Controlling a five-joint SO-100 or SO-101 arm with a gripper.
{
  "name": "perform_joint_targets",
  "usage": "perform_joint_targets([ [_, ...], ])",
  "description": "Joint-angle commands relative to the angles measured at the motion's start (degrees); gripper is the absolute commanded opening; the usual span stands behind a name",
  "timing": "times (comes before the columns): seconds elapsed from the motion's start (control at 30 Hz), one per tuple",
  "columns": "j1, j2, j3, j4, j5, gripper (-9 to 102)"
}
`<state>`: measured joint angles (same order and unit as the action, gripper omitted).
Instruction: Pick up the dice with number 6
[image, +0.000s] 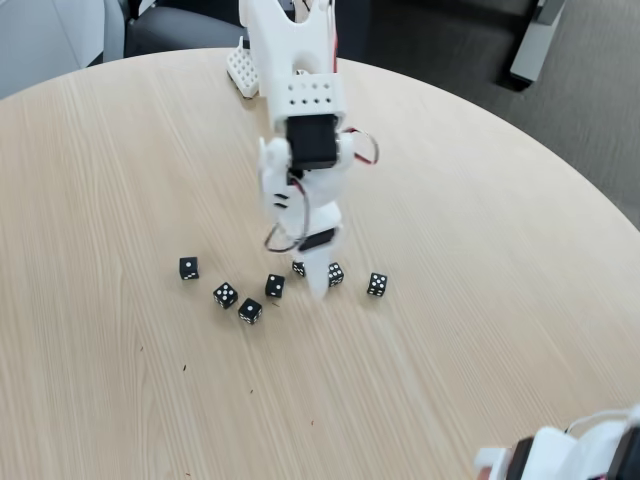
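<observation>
seven black dice with white pips, lying loose on a pale wood round table (480, 230) in the fixed view, spread in a shallow arc across the middle. from left: one die (188, 267) off by itself, then a pair (225, 295) (250, 311) close together, the second lowest in the picture, then one (274, 286) a little up and right. next, a die (298, 268) half hidden behind the white arm, another (335, 274) just right of the arm's tip, and a last one (377, 284) furthest right, apart from the rest.

pips too small to read with certainty. most pips seen on the far-right die, possibly two rows of three, so likely the six die; sitting flat on the table, untouched, near the gripper (318, 285) but not at it.

reaching down from the top edge, tip low over or on the table between the half-hidden die and its right neighbour, slightly blurred. fingers (322, 262) merged into one white shape from this angle; open or closed cannot be told, nothing seen held.

red wires (366, 150) looping at the arm's black motor (312, 142). white perforated block (241, 70) behind the arm near the far table edge. white and black device (565, 452) at the bottom right corner.
</observation>
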<state>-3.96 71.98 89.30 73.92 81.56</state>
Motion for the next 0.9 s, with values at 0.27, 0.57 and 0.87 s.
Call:
perform_joint_targets([
  [0.27,6.68,0.44,-1.14,-0.53,-0.88,31],
  [0.57,4.57,0.44,-1.23,-1.05,-0.7,31],
  [0.87,-2.2,0.53,-1.23,-1.05,-0.44,31],
])
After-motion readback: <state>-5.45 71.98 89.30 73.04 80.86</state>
